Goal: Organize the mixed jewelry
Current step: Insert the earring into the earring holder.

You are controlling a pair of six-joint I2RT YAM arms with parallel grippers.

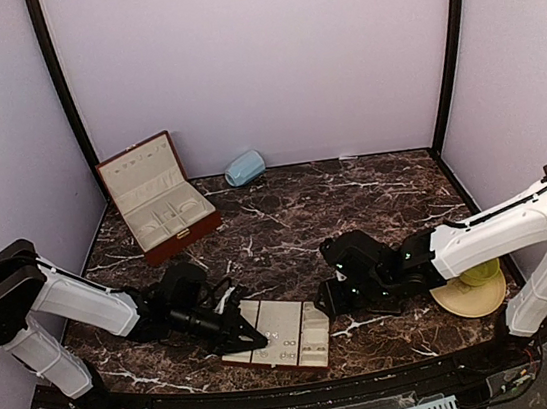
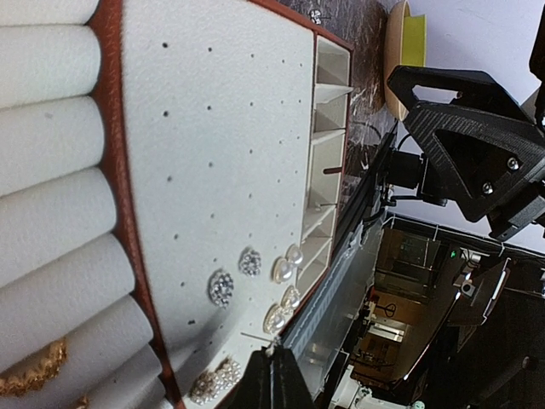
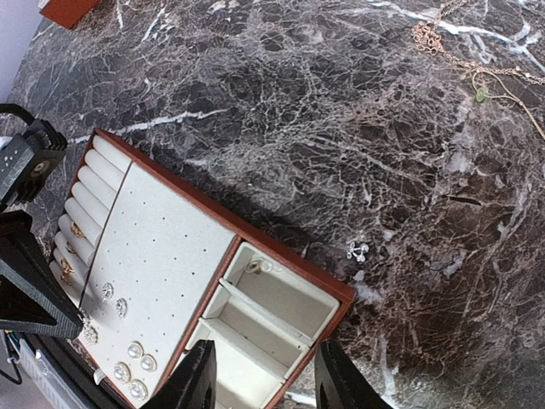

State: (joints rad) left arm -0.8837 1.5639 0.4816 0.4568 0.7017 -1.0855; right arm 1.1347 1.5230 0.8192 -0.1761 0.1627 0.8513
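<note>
Across the dark marble table (image 1: 353, 194), veined in white, lilac walls closed off the far side and both flanks. At far left stood an open red-brown box (image 1: 156, 195) with cream lining, and just right of it a pale blue pouch (image 1: 245, 168). A tan plate (image 1: 467, 298) with something yellow-green on it sat near right, under the right arm.

Near centre lay the tray (image 1: 280, 333), cream-lined with a red-brown rim. And the jewelry was spread about! On the tray's dotted pad, at its near edge, sat pearl studs (image 3: 136, 362) and sparkly silver studs (image 3: 113, 299). Gold pieces (image 2: 34, 368) were tucked between the ring rolls on the left. One small ring (image 3: 254, 267) lay in a far right compartment. A silver earring (image 3: 358, 250) sat loose on the marble just right of the tray, and a gold chain (image 3: 443, 47) trailed farther off to the far right.

The left gripper (image 2: 274, 379) was pinched tight at the tray's near edge, beside the pearls; whether it pinched anything, I couldn't tell. The right gripper (image 3: 260, 379) hovered over the compartments, jaws partly apart, nothing between them.
</note>
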